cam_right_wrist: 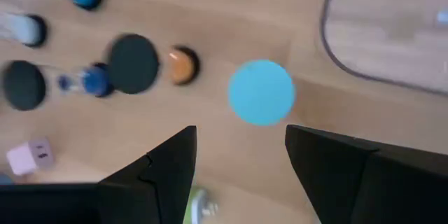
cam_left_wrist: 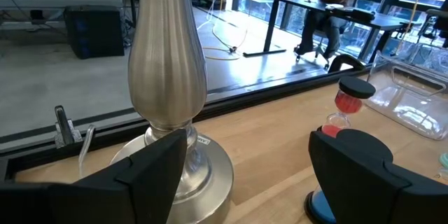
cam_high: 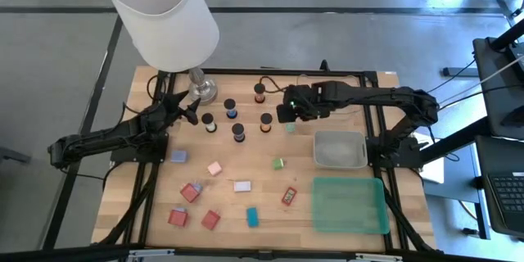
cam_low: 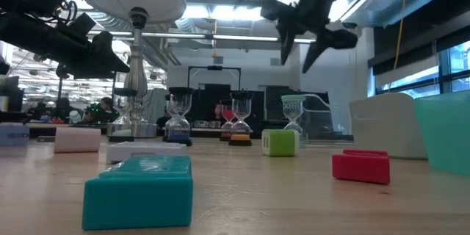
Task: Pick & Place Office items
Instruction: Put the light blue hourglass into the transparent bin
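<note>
Sand timers with black caps stand in a cluster [cam_high: 238, 132] at the table's far middle. A mint timer [cam_right_wrist: 261, 92] stands at the right of this cluster. My right gripper [cam_right_wrist: 241, 154] hovers open above it, well clear in the low view [cam_low: 295, 57]. Small blocks lie nearer: lavender [cam_high: 178, 155], pink [cam_high: 214, 168], white [cam_high: 242, 186], green [cam_high: 278, 164], teal [cam_high: 252, 216] and several red ones [cam_high: 190, 191]. My left gripper [cam_left_wrist: 248, 175] is open and points at the lamp's metal base [cam_left_wrist: 175, 168], with a red-sand timer [cam_left_wrist: 346, 105] farther off.
The lamp with its big white shade [cam_high: 164, 16] stands at the far left, its base [cam_high: 201, 90] right by my left gripper [cam_high: 188, 113]. A grey tray [cam_high: 340, 149] and a green tray [cam_high: 350, 205] sit on the right side. A person sits at a desk beyond the table.
</note>
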Robot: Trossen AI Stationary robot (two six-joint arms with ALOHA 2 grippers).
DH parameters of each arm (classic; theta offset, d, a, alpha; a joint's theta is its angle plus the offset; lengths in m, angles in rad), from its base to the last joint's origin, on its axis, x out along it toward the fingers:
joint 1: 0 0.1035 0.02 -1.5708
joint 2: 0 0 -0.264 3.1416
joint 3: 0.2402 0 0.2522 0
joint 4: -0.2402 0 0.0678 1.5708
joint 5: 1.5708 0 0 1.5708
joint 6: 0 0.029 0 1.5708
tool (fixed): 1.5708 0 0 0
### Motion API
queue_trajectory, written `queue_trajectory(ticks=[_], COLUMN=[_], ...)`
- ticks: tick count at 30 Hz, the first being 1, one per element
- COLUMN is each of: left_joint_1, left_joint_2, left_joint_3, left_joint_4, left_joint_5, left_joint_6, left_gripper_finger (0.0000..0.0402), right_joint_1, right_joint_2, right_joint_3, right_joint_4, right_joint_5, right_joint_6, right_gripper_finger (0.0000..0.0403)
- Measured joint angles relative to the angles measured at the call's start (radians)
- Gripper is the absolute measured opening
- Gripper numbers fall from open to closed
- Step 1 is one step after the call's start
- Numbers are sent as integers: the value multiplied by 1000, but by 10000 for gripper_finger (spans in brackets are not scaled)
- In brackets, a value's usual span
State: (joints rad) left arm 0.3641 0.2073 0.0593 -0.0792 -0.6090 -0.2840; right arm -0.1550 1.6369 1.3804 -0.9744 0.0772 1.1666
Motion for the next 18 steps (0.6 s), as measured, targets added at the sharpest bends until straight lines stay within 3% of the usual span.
queue_trajectory(ticks=[4, 10, 18], left_joint_1=[0, 0, 0], left_joint_2=[0, 0, 0], left_joint_3=[0, 0, 0], left_joint_4=[0, 0, 0], left_joint_5=[0, 0, 0], left_joint_6=[0, 0, 0], left_gripper_finger=[297, 297, 297], right_joint_1=[-25, -25, -25], right_joint_2=[12, 14, 14], right_joint_3=[0, 0, 0], right_joint_4=[-28, -6, -17], right_joint_5=[-129, -126, -89], right_joint_6=[-15, 38, 57], right_gripper_finger=[222, 232, 340])
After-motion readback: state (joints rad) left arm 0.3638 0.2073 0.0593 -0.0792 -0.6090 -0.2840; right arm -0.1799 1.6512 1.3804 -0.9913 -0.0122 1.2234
